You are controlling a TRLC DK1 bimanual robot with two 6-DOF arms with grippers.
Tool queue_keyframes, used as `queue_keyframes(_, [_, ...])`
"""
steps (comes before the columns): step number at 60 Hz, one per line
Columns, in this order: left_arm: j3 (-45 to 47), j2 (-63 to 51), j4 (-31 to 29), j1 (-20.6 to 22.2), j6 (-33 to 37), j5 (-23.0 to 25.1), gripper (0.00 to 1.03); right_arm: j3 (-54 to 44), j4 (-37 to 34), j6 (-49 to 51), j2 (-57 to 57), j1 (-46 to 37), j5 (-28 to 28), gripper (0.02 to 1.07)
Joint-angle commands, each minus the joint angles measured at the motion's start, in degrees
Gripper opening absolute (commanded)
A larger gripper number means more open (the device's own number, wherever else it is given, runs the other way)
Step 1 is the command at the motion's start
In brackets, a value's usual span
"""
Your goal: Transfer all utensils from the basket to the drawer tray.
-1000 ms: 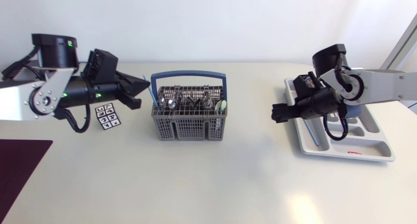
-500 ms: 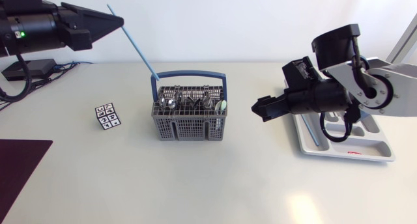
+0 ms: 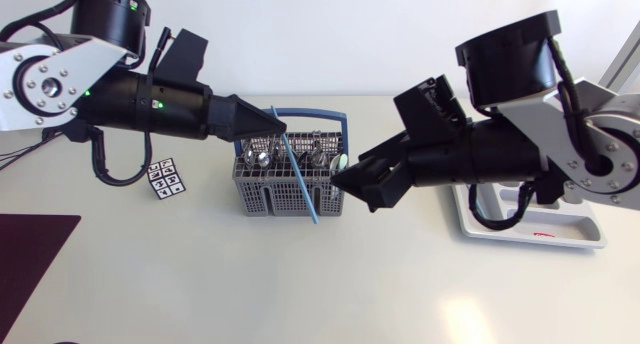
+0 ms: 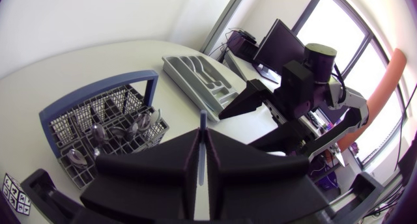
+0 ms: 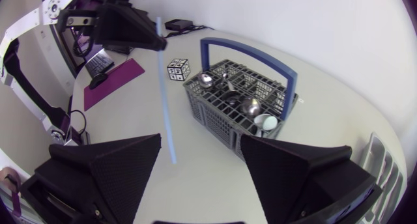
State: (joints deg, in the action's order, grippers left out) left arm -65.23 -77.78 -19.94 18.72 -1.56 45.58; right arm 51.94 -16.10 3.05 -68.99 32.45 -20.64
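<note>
Blue stick (image 3: 297,169) (straw, perhaps) clenched in left gripper (image 3: 268,126), now raised over basket (image 3: 268,197); right gripper (image 3: 356,191) released, closer.

My right arm (image 3: 520,154) hides most of the drawer tray (image 3: 575,227). The blue stick (image 3: 296,169) pokes its top end out past my left gripper (image 3: 268,131). The utensils (image 3: 262,157) in the basket (image 3: 290,199) include several spoons.

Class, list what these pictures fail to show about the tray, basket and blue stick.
- Drawer tray: head view, right arm covers most compartments.
- Utensils in basket: head view, too small to count; handles sunk inside.
- Blue stick: head view, held stretch hidden inside left claw.
</note>
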Motion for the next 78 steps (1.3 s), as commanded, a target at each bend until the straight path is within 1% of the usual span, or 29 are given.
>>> queue_keyframes(1, [-3.32,-1.76,-0.18,0.79,-2.83,2.49,0.03,1.76,-0.16,-0.24,-1.15,2.62,-0.71,0.79])
queue_keyframes(15, [-5.26,-3.87,-0.36,1.85,-5.47,4.52,0.03,1.76,0.45,0.03,-2.9,5.08,-1.5,0.59])
queue_keyframes(21, [-5.78,-4.31,-0.36,2.64,-6.26,4.6,0.03,1.76,0.63,0.47,-3.34,5.7,-1.5,0.46])
queue_keyframes(23, [-5.87,-4.49,-0.36,2.9,-6.61,4.6,0.03,1.76,0.72,0.55,-3.43,5.79,-1.5,0.44])
queue_keyframes(29, [-6.22,-4.75,-0.62,3.25,-7.23,4.69,0.03,1.58,1.16,0.73,-3.87,6.05,-0.89,0.43])
queue_keyframes(30, [-6.31,-4.75,-0.8,3.43,-7.31,4.69,0.03,1.58,1.33,0.73,-3.96,6.05,-0.89,0.42])
queue_keyframes(35, [-6.49,-4.84,-0.89,3.6,-7.84,4.69,0.03,1.49,2.04,1.08,-4.31,6.05,0.6,0.24])
queue_keyframes(39, [-6.66,-4.84,-1.24,3.6,-7.84,4.69,0.03,1.49,2.21,1.08,-4.49,5.96,1.4,0.14])
queue_keyframes(45, [-6.75,-4.84,-1.33,3.6,-7.84,4.78,0.03,1.06,2.3,1.08,-4.57,5.96,1.92,0.11])
queue_keyframes(47, [-6.75,-4.84,-1.41,3.6,-7.84,4.78,0.03,0.97,2.3,1.17,-4.75,5.96,2.19,0.08])
queue_keyframes(51, [-6.84,-4.84,-1.68,3.6,-7.84,4.78,0.04,0.7,2.3,1.17,-4.84,5.79,2.1,0.08])
queue_keyframes(54, [-7.1,-4.75,-1.94,3.78,-8.02,4.87,0.09,0.44,2.04,1.43,-5.01,5.79,2.01,0.08])
queue_keyframes(55, [-7.1,-4.75,-1.94,3.78,-8.02,4.87,0.1,0.35,2.04,1.43,-5.01,5.79,1.92,0.08])
queue_keyframes(57, [-7.63,-4.66,-2.03,4.04,-8.19,4.95,0.18,0.0,1.68,1.61,-5.1,5.79,1.66,0.08])
queue_keyframes(59, [-7.89,-4.58,-1.94,4.04,-8.19,4.95,0.2,-0.35,1.42,1.87,-5.01,5.79,1.66,0.08])
queue_keyframes(60, [-8.24,-4.4,-1.85,4.13,-8.28,4.95,0.25,-0.61,1.42,1.87,-5.01,5.79,1.66,0.08])
queue_keyframes(61, [-8.33,-4.31,-1.94,4.13,-8.28,4.95,0.26,-0.79,1.33,1.87,-4.92,5.7,1.66,0.08])
queue_keyframes(62, [-8.95,-4.05,-1.76,4.13,-8.28,4.87,0.33,-1.14,1.33,1.87,-4.84,5.7,1.66,0.08])
queue_keyframes(63, [-9.04,-4.05,-1.68,4.13,-8.28,4.87,0.34,-1.32,1.24,1.96,-4.75,5.61,1.66,0.08])
queue_keyframes(64, [-9.65,-3.78,-1.41,4.13,-8.28,4.87,0.39,-1.58,1.16,1.96,-4.66,5.61,1.66,0.08])
queue_keyframes(66, [-10.44,-3.43,-0.8,4.04,-8.28,4.87,0.44,-2.28,0.8,2.31,-4.49,5.43,1.57,0.08])
queue_keyframes(70, [-11.76,-2.91,0.78,3.25,-9.78,4.78,0.49,-3.69,0.37,3.1,-3.69,5.17,1.48,0.08])
queue_keyframes(76, [-12.99,-2.38,4.39,0.97,-12.76,4.43,0.49,-6.24,0.1,3.72,-1.58,3.68,1.48,0.08])
queue_keyframes(78, [-13.61,-2.38,5.97,-0.44,-13.47,4.16,0.49,-7.12,-0.43,3.98,-0.62,2.36,1.31,0.08])
